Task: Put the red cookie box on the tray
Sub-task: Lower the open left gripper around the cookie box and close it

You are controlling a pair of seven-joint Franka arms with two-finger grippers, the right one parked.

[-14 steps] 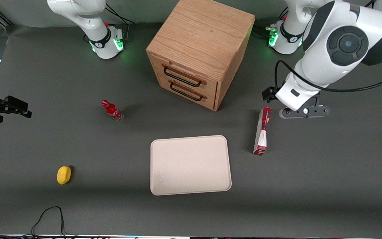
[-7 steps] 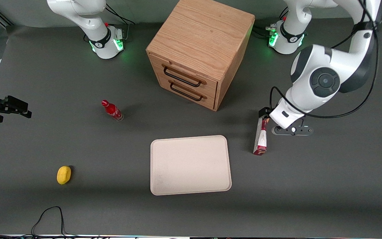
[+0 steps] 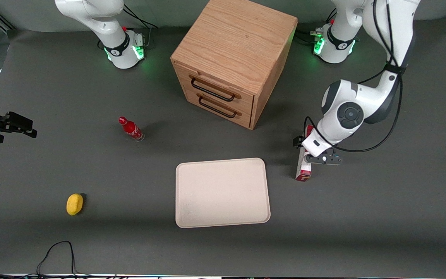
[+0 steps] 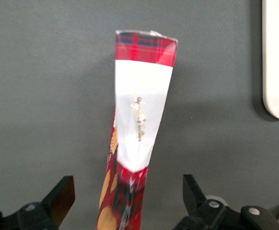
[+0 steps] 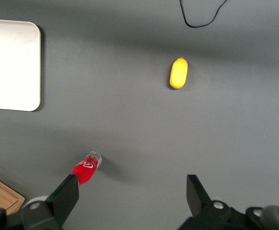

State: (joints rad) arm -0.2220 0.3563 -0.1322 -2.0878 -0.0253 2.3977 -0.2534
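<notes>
The gripper point(image 3: 307, 158) hides the middle of the red cookie box point(image 3: 304, 172).

A wooden drawer cabinet point(image 3: 234, 62), red bottle point(image 3: 131, 129) and yellow lemon point(image 3: 74, 204) sit well apart.

The gripper point(image 4: 125, 196) is spread wide, fingers either side of the red cookie box point(image 4: 138, 120); tray point(image 4: 277, 62) edge nearby.

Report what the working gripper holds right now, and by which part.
Nothing is held. The open gripper straddles the red cookie box near its red end, fingers clear of both sides.
</notes>
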